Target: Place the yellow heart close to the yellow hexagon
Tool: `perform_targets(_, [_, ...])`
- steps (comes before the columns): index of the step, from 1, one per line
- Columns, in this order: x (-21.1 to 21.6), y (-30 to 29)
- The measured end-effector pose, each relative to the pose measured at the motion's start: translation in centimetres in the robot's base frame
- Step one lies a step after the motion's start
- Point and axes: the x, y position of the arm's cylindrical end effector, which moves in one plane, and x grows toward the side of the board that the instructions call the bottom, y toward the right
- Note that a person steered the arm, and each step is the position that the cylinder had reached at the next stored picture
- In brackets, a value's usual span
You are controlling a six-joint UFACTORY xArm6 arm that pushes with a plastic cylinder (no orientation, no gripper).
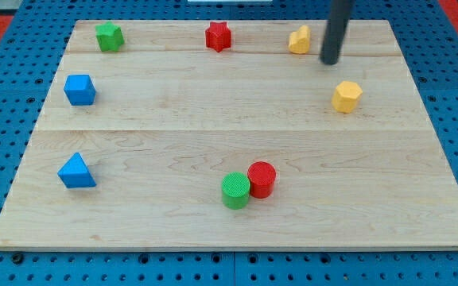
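Note:
The yellow heart [299, 40] lies near the view's top edge of the wooden board, right of centre. The yellow hexagon [346, 96] lies below and to the right of it, well apart. My tip [330, 61] stands just right of the heart and slightly below it, between the two yellow blocks, with a small gap to the heart. The dark rod rises out of the view's top.
A red star [219, 36] and a green block [109, 36] lie along the top. A blue cube [79, 90] and a blue triangle [76, 171] lie at the left. A green cylinder [235, 191] touches a red cylinder [261, 179] at the bottom middle. The board's edge [237, 246] meets blue pegboard.

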Motion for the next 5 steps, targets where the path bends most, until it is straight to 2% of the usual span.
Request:
perform_targets(1, [-4.5,-0.5])
perform_targets(2, [-6.7,-10.3])
perform_targets(3, [-3.3,-11.4])
perform_targets(4, [-1.6,-4.3])
perform_targets(5, [-2.5,-4.0])
